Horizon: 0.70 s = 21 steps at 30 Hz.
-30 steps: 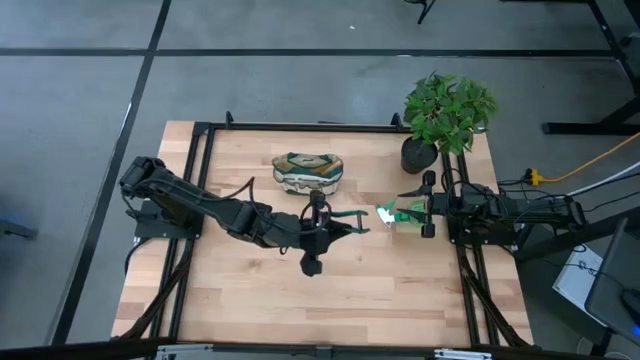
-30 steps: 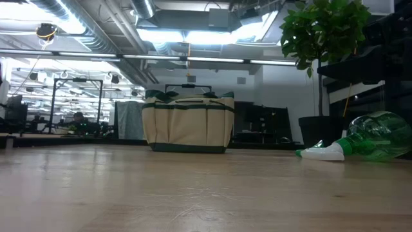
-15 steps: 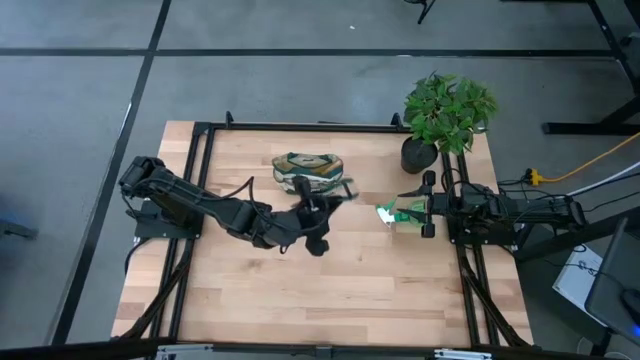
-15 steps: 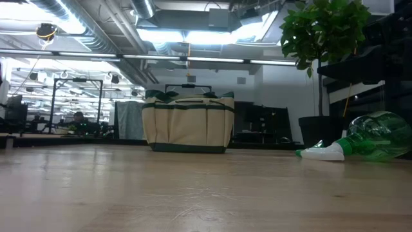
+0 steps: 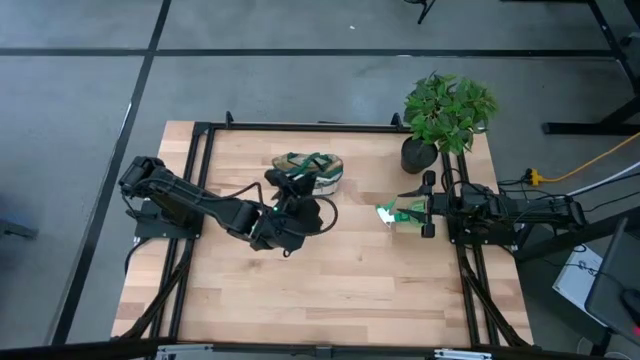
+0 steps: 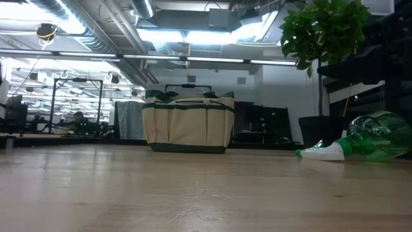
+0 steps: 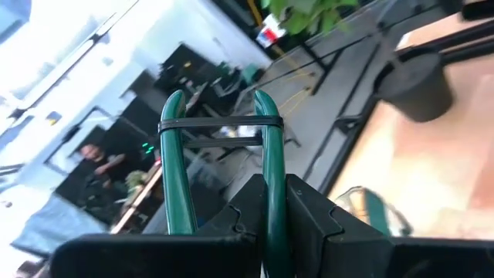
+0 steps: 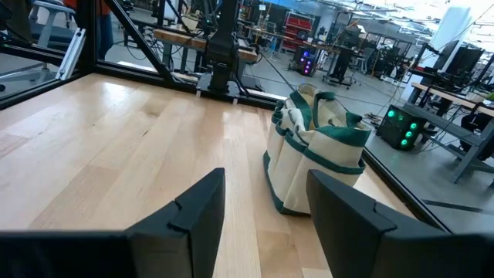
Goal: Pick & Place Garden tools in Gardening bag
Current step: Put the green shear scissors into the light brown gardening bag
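The left gripper (image 7: pixel 266 212) is clamped on the pruning shears (image 7: pixel 220 154), whose green handles stand up past its dark fingers, held together near their tips by a thin band. In the high view the left gripper (image 5: pixel 298 192) now sits at the near rim of the gardening bag (image 5: pixel 322 168), touching or overlapping it. A second ago it held the shears high over bare table, well apart from the bag and nearer the green-and-white spray bottle (image 5: pixel 392 213); half a second ago it was already swinging across toward the bag. The carry is therefore almost finished, and the judgement is that the remaining work is to bring the shears over the opening and release them. Whether the blades are already inside the bag cannot be told. The risk is catching the soft rim or carry handles and tipping the bag. The right gripper (image 8: pixel 262 201) waits at the table's right edge, fingers spread and empty, just above the spray bottle and facing the bag.
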{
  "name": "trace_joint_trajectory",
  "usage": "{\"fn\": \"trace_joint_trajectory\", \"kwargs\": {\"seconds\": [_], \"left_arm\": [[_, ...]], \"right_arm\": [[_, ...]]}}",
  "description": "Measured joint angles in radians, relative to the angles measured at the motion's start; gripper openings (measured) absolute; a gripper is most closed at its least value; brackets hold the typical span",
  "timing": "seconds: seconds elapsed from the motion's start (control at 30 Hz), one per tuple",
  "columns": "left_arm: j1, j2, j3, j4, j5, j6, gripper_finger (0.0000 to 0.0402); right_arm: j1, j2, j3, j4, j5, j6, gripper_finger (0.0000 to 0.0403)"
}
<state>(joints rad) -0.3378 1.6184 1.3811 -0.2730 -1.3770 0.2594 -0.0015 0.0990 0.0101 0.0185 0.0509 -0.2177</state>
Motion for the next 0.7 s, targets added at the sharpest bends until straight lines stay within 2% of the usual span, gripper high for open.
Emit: {"fn": "trace_joint_trajectory", "kwargs": {"seconds": [0.17,0.33,0.47,0.7], "left_arm": [[0.005,0.0,0.0,-0.051,-0.102,-0.033,0.0029],[0.032,0.0,0.0,-0.066,-0.092,-0.033,0.0029],[0.078,0.0,0.0,-0.09,0.035,-0.041,0.0029],[0.217,-0.01,0.0,-0.186,0.347,-0.11,0.0029]], "right_arm": [[0.0,0.0,0.0,0.0,0.0,0.0,0.0186],[0.0,0.0,0.0,0.0,0.0,0.0,0.0186],[0.0,0.0,0.0,0.0,0.0,0.0,0.0186],[0.0,0.0,0.0,0.0,0.0,0.0,0.0186]]}}
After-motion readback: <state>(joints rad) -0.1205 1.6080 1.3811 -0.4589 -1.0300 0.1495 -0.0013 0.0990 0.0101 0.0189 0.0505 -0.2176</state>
